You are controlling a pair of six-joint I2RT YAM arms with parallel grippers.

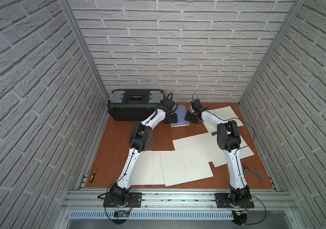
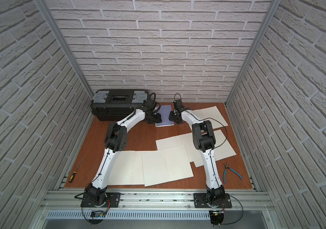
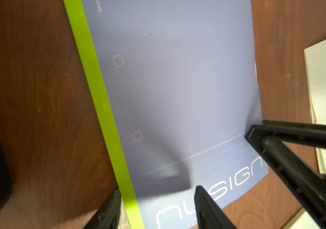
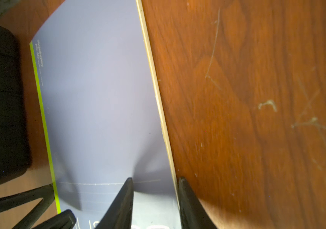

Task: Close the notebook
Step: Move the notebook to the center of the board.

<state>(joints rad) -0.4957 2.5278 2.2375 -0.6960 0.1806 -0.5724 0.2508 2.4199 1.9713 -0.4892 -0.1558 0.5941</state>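
1. The closed lilac-blue notebook (image 1: 180,116) with a lime-green spine strip lies flat, cover up, at the far middle of the reddish-brown wooden table (image 1: 118,142). It shows in both top views (image 2: 165,115). White lettering runs along its near end.
2. The left gripper (image 3: 157,190) hangs over the notebook's near spine corner. Its black fingers (image 3: 207,208) are parted and hold nothing, one over the cover and one over the table beside the green strip.
3. The right gripper (image 4: 155,179) hangs over the opposite, cream page edge. Its fingers (image 4: 122,204) stand apart astride that edge and clamp nothing. Contact with the cover cannot be told.
4. A black plastic toolbox (image 1: 136,105) with grey latches stands just left of the notebook, against the back wall.
5. Open notebooks with cream lined pages (image 1: 186,164) lie across the near and right parts of the table.
6. A yellow-and-black-handled screwdriver (image 1: 94,172) lies at the left edge, and blue-handled pliers (image 1: 251,171) lie near the right edge.
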